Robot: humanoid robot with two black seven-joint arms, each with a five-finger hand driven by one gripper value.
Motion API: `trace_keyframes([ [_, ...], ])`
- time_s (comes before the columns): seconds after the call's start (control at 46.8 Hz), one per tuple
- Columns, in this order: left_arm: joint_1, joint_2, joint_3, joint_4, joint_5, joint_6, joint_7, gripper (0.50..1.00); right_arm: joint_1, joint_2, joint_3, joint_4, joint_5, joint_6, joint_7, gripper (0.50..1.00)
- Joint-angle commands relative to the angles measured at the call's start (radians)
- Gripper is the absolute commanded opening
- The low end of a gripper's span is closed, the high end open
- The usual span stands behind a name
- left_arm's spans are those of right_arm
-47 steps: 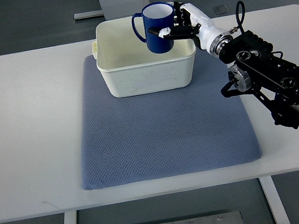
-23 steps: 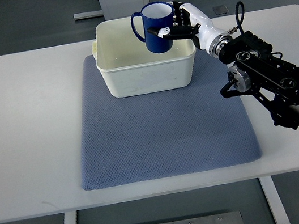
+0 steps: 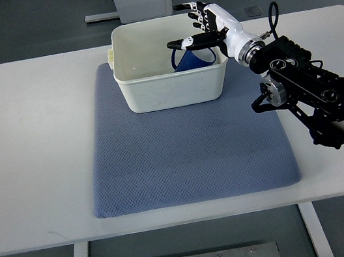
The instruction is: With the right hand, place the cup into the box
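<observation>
The blue cup [image 3: 192, 61] lies inside the white box [image 3: 172, 87] on the grey mat [image 3: 189, 152], low against its right wall, and the right hand [image 3: 202, 26] hovers above it, fingers spread and holding nothing, so only the arm's withdrawal seems left.

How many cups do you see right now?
1. A blue cup sits inside the white box, at its right side, just under the open right hand. The box wall hides its lower part.
</observation>
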Motion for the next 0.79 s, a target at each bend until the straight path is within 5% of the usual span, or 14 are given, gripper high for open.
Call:
trace_keyframes([
  [0.0, 0.0, 0.0, -0.001, 0.0, 0.0, 0.0, 0.0, 1.0, 0.003, 0.0, 0.0, 0.002, 0.0, 0.0, 0.0, 0.989],
  [0.769, 0.0, 0.0, -0.001, 0.0, 0.0, 0.0, 0.0, 1.0, -0.146, -0.086, 0.299, 0.054, 0.06, 0.07, -0.092, 0.989],
])
